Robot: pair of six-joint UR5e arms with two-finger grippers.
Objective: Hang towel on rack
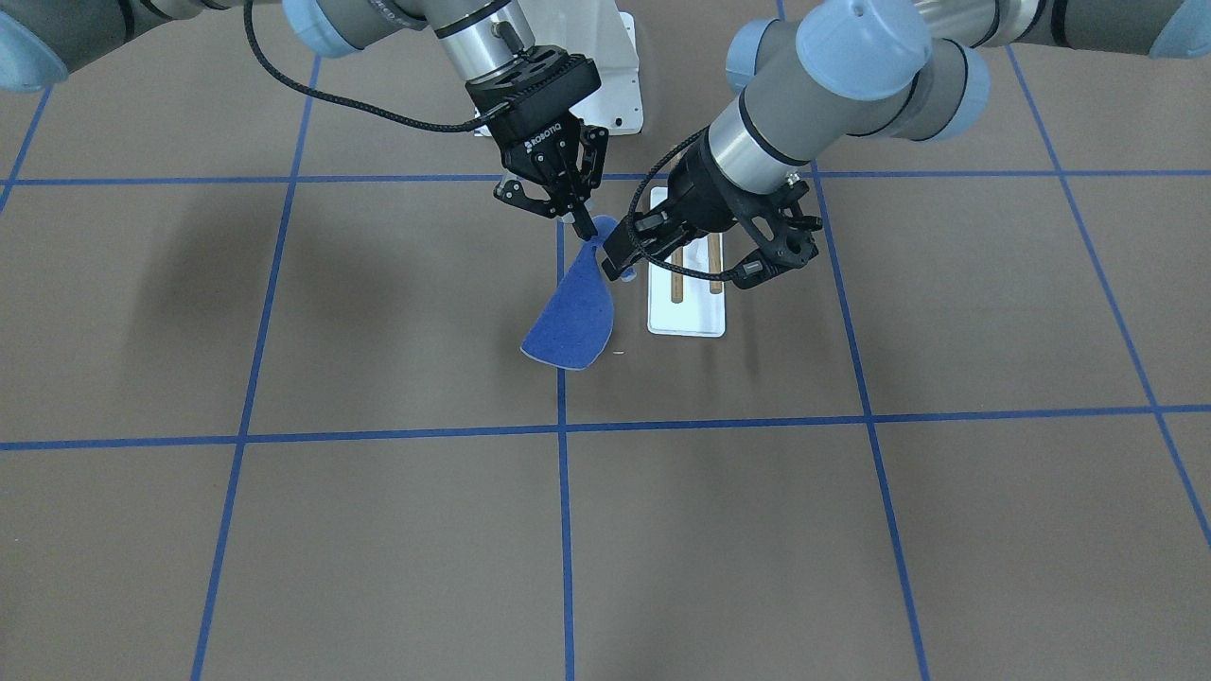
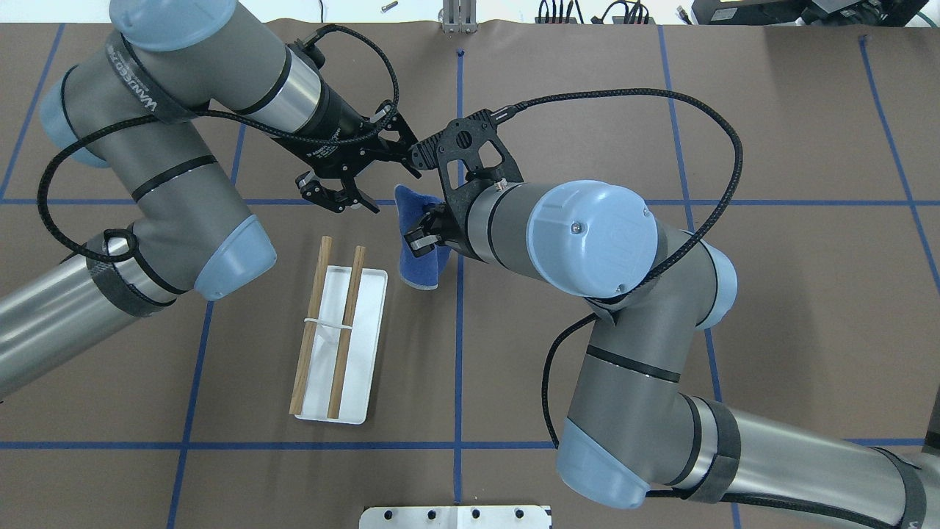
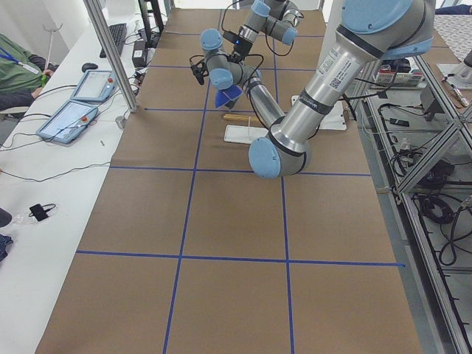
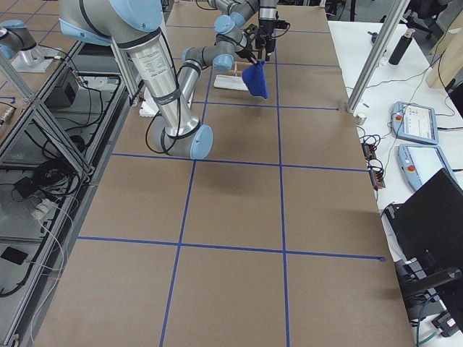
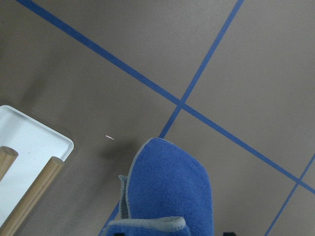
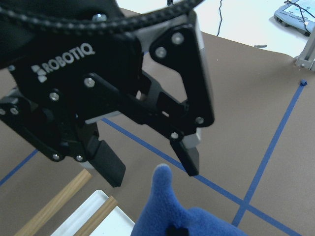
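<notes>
the towel (image 1: 572, 317) hangs in a loose fold from the right hand (image 1: 579, 219), which pinches its top corner between its fingers. it dangles just beside the rack (image 2: 339, 334), clear of the rods. its lower edge looks close to the bench (image 1: 378, 530), though from here i can't say whether it touches. the rack stands on the bench with its white base flat, its two wooden rods running side by side and the white crosspiece joining them. the left hand (image 6: 150, 166) hovers just past the end of the rack that lies farther from the robot, fingers spread wide, with the towel's raised tip right below the gap between them. brown paper with blue tape lines covers the bench.
</notes>
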